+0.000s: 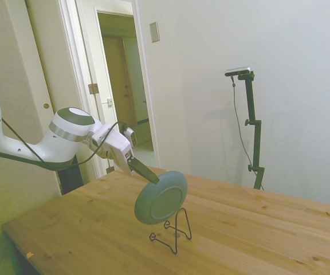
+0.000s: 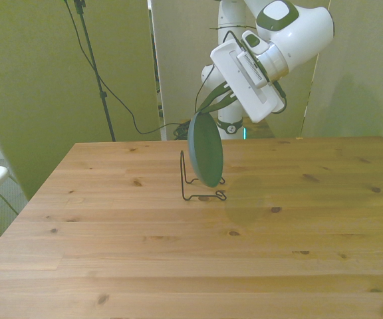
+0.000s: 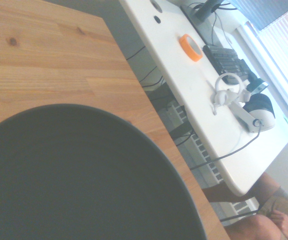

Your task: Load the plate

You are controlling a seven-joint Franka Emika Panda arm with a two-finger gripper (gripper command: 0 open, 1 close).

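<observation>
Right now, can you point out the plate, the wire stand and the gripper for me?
plate (image 1: 164, 199), side view, middle of its pale underside.
wire stand (image 1: 180, 227), side view, its upright loop.
gripper (image 1: 152, 178), side view, fingertips at the plate's rim.

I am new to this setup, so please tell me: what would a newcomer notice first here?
The teal plate, held on edge by the gripper above a small wire stand near the middle of the wooden table. Beyond the table's edge, the wrist view shows a white desk with an orange tape roll and a VR headset.
</observation>
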